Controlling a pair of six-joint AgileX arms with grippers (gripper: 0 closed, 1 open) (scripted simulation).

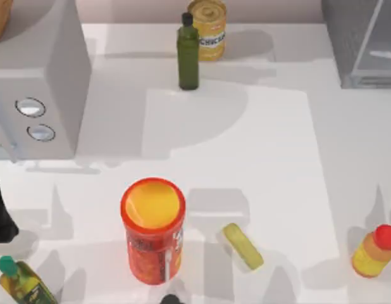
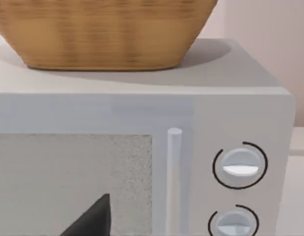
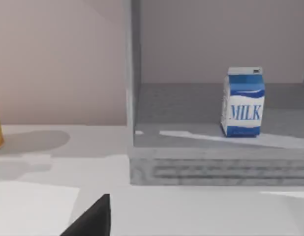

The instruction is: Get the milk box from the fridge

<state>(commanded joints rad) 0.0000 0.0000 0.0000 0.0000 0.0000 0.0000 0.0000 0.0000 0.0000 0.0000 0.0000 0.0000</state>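
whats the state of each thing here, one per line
fridge: open, interior showing
milk box: upright inside the fridge, ungripped
microwave: door shut, basket on top
orange canister: upright
green bottle: upright, capped
yellow bottle: upright, red cap on

The top view's edges are cutting off the fridge and the green-capped bottle.

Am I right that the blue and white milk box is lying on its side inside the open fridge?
Not quite: the milk box stands upright, not on its side. The right wrist view shows it on its base inside the open fridge, blue top uppermost.
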